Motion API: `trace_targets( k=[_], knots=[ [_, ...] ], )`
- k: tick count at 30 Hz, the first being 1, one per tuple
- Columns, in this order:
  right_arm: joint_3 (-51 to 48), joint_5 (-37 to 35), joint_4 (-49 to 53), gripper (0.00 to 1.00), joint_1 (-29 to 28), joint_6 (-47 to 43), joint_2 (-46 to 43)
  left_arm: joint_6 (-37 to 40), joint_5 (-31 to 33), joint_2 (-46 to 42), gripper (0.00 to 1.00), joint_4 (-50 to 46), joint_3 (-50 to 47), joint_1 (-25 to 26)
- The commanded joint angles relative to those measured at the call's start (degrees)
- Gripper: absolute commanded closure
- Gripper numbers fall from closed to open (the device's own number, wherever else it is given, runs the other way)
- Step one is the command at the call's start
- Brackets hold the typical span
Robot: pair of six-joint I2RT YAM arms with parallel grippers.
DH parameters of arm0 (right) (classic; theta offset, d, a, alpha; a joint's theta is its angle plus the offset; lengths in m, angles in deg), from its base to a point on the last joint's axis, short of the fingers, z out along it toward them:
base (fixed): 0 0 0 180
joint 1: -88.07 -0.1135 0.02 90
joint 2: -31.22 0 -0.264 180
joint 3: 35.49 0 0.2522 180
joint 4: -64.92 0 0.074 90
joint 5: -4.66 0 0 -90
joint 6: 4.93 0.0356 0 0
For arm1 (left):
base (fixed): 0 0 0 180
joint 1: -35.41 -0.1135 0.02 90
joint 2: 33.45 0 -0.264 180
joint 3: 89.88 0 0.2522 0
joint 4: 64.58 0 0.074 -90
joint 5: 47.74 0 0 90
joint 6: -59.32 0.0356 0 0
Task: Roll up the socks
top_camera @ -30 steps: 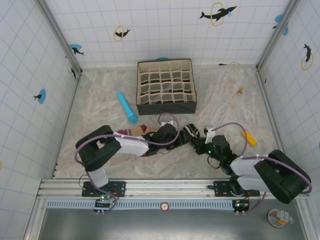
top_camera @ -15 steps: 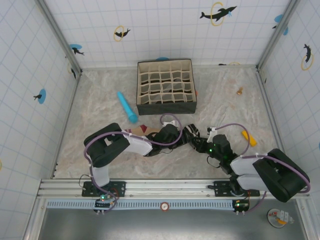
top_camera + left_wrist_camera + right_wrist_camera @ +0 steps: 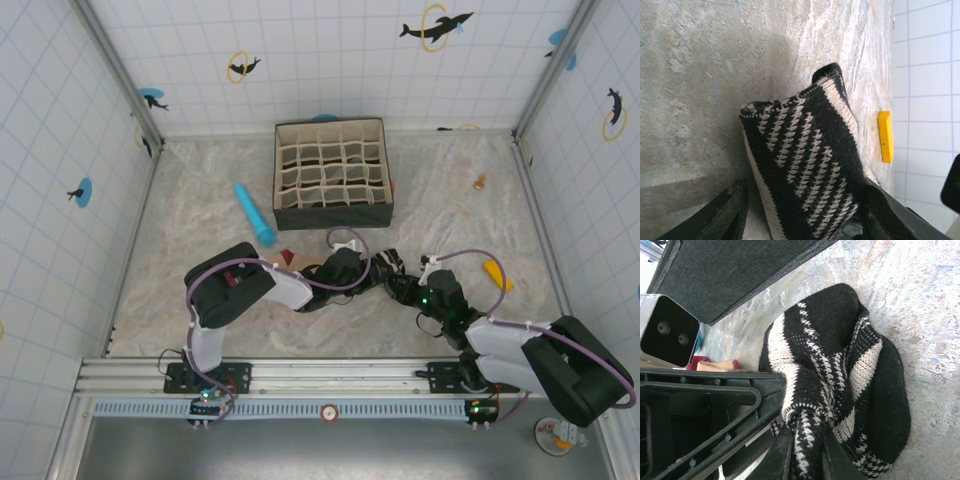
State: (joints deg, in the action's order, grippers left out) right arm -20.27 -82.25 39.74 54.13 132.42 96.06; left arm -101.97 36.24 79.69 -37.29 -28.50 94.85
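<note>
Table (image 3: 240, 327): pale and mottled, walled with tiles. Both arms had reached to its middle, in front of the box.
Box (image 3: 335, 215): dark, with gridded compartments, standing behind the work. It had not moved over the last second.
Left arm (image 3: 240, 285): its elbow had swung right and toward the box, pushing the wrist further in over the socks.
Right arm (image 3: 520, 345): its elbow had dropped back toward the near right corner, while the wrist stayed at the bundle.
Left gripper (image 3: 805, 200): the jaws stood apart on either side of the striped sock, narrower than a moment before. A sliver of table still showed beside one finger (image 3: 732, 210). I judged it to be closing in, not yet gripping.
Right gripper (image 3: 807, 455): clenched on a fold of the striped sock, unchanged through the second.
Striped sock (image 3: 805, 150): bunched into a rounded lump at mid-table between the two grippers, just in front of the box. It had been nudged slightly to the right. The lump looked partly rolled but loose, and a second grip on it would probably let the roll be tightened.
Peach sock (image 3: 268, 262): lying flat under the left forearm, its maroon end showing. From the top view it looked unrolled, so about half the task seemed to remain.
Cylinder (image 3: 255, 214): blue, left of the box, untouched.
Block (image 3: 884, 136): yellow, well to the right by the wall, untouched.
</note>
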Motion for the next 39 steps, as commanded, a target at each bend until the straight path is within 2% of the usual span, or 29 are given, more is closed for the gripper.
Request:
trace_targets(
  k=[1,4,7,10,12,16,22,30,32,35,36,39],
  knots=[
    [-13.69,-0.2,11.53,1.0,0.36,1.23,1.19,-0.7,-0.16,2.57,0.48,-1.65,1.59,-0.66],
    [-13.07,0.39,13.46,0.98,0.34,1.36,0.06,-0.31,-0.51,3.13,0.61,-2.79,2.28,-0.62],
    [-11.15,1.03,17.71,0.87,0.44,0.67,-2.69,1.32,-0.47,3.09,0.79,-6.28,3.29,-0.67],
    [-7.96,1.46,23.46,0.76,0.75,-0.72,-6.32,3.13,-0.53,2.71,0.89,-9.11,3.8,-0.64],
    [-6.36,1.77,25.87,0.7,1.25,-1.27,-8.55,4.23,-0.75,2.45,0.9,-10.29,3.96,-0.73],
    [-2.35,5.7,31.06,0.47,3.47,-3.32,-11.13,7.09,-1.9,2.48,0.92,-13.2,5.24,-0.68],
    [7.65,9.17,43.1,0.31,6.24,-7.9,-13.45,12.14,-3.44,2.39,0.92,-17.27,7.01,-0.66],
    [19.42,12.98,54.13,0.19,13.58,-14.65,-9.11,16.46,-5.23,2.32,0.91,-19.74,7.85,-0.69],
    [20.08,13.99,53.5,0.18,14.9,-15.42,-7.65,16.92,-5.14,2.34,0.9,-20.14,7.84,-0.72],
    [20.04,18.4,50.26,0.17,16.87,-15.32,-4.46,17.4,-5.23,2.57,0.9,-20.61,7.84,-0.65],
    [20.08,21.94,48.95,0.17,17.37,-15.32,-3.29,17.49,-5.46,2.7,0.89,-20.66,7.85,-0.68],
    [19.35,25.21,44.31,0.17,17.73,-13.89,-0.35,17.65,-5.84,2.96,0.88,-20.43,9.77,-0.56]
  ],
)
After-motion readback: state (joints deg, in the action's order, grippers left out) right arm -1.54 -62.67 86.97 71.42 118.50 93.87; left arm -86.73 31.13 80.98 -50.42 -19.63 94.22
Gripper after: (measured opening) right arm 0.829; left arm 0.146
